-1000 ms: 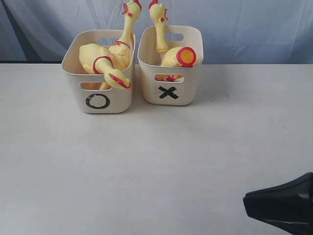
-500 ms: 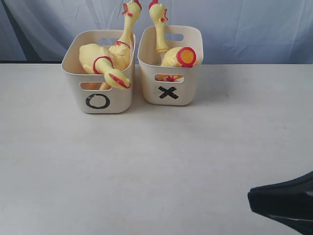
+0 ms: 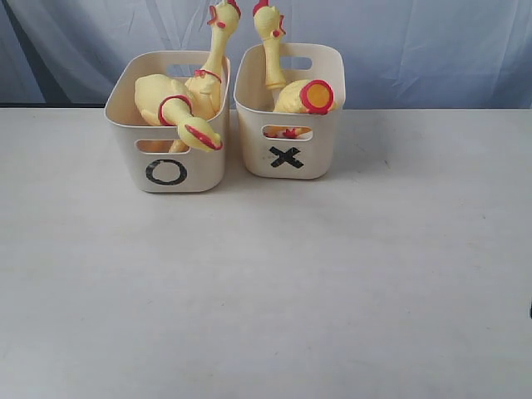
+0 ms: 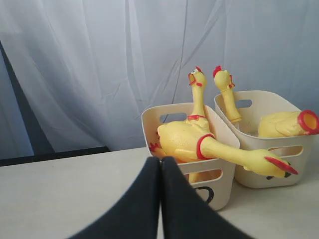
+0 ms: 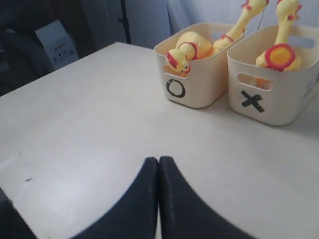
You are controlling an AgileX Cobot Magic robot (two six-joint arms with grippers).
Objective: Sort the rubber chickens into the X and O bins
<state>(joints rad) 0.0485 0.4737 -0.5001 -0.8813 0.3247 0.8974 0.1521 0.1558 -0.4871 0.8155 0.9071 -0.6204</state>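
Observation:
Two cream bins stand side by side at the back of the table. The O bin holds two rubber chickens: one lies with its head hanging over the front rim, the other stands with its neck upright. The X bin holds an upright chicken and one showing its round red-ringed base. Neither gripper shows in the exterior view. My left gripper is shut and empty, apart from the O bin. My right gripper is shut and empty, well short of the bins.
A pale blue curtain hangs behind the table. The white table spreads in front of the bins. In the right wrist view, dark furniture and a white box stand beyond the table's edge.
The right arm's black gripper has slid out of the exterior view past the lower right corner. The bins and chickens have not moved.

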